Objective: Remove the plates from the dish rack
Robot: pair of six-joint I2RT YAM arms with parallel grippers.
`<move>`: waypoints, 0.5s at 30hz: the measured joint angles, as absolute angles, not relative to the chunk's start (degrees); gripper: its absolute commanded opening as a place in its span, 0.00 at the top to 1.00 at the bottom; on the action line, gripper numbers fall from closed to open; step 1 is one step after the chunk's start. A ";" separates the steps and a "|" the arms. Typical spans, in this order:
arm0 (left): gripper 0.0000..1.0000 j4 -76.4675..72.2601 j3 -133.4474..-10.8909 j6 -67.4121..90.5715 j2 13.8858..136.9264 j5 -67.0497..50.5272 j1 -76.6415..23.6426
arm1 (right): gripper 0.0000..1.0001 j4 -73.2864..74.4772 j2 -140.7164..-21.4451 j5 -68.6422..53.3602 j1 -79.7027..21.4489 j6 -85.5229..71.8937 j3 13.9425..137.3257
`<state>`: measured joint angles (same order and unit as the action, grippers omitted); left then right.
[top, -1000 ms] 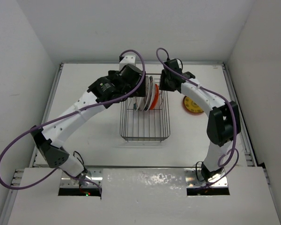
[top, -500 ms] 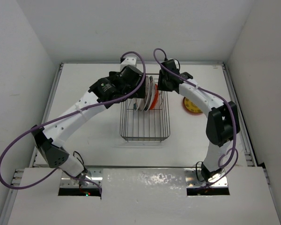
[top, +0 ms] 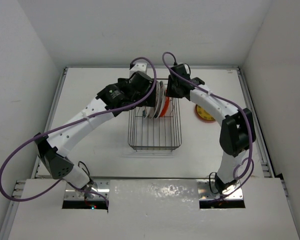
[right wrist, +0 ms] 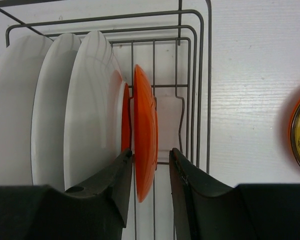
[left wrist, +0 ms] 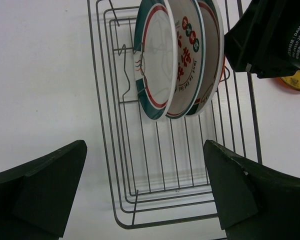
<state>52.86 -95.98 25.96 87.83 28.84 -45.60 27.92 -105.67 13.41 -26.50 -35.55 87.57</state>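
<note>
Right wrist: fingers (right wrist: 116,181) astride orange plate (right wrist: 144,142)

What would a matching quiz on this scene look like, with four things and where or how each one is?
1 left gripper
2 right gripper
3 yellow plate
4 white plates

a flat on the table, beside the rack
b wide open above the rack
c standing in the rack
d straddling the orange plate

Pairs: 1-b, 2-d, 3-a, 4-c
</note>
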 measured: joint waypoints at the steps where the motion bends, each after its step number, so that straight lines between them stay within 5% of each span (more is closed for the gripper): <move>1: 0.00 52.88 -95.90 25.96 87.81 28.84 -45.60 | 0.66 27.92 -105.82 13.39 -26.68 -35.59 87.59; 15: 0.00 52.88 -95.85 25.93 87.29 28.40 -45.58 | 0.93 33.04 -112.16 17.26 -28.42 -36.71 91.96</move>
<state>52.88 -95.85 25.93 87.29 28.40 -45.58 33.04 -112.16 17.26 -28.42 -36.71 91.96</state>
